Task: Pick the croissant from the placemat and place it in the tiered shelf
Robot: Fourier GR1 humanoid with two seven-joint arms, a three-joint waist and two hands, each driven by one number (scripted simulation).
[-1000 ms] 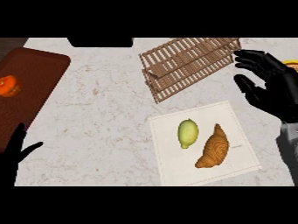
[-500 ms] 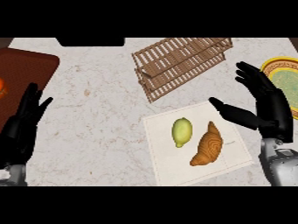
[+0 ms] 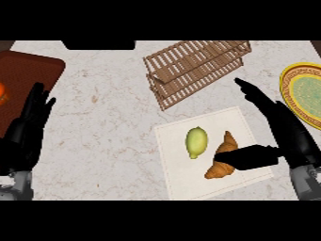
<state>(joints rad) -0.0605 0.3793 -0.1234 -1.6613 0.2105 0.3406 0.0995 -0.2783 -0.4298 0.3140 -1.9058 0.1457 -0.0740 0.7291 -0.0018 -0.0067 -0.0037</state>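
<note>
Right hand (image 3: 288, 134) spread wide, fingers straight, thumb across croissant (image 3: 217, 171), apparently setting up grasp; nothing held. Croissant on placemat (image 3: 187, 181) beside lemon (image 3: 196, 142); tiered shelf (image 3: 190, 70) just beyond. Left hand (image 3: 25, 134) open, resting at left.
</note>
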